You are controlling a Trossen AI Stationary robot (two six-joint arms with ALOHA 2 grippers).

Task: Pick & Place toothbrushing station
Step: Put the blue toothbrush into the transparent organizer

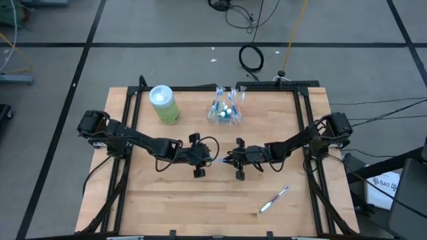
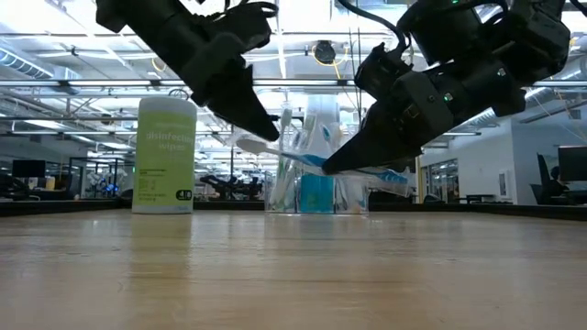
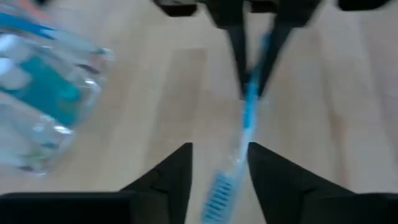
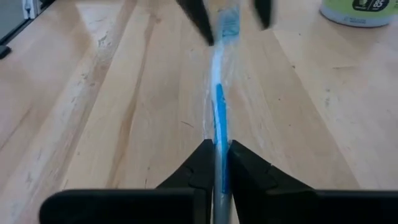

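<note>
Mid-table, a slim blue toothbrush [image 4: 219, 99] is clamped by the right gripper [image 4: 216, 163]; the left gripper [image 3: 219, 163] is spread around its head. It could get dropped if twisted loose.

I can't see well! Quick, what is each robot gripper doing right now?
Left gripper: open, fingers either side of the blue toothbrush's bristle end.
Right gripper: shut on the blue toothbrush's handle.

Wooden table [image 1: 167, 200]: cup [image 1: 225, 112], canister [image 1: 164, 105], toothbrush [image 1: 274, 199].
</note>
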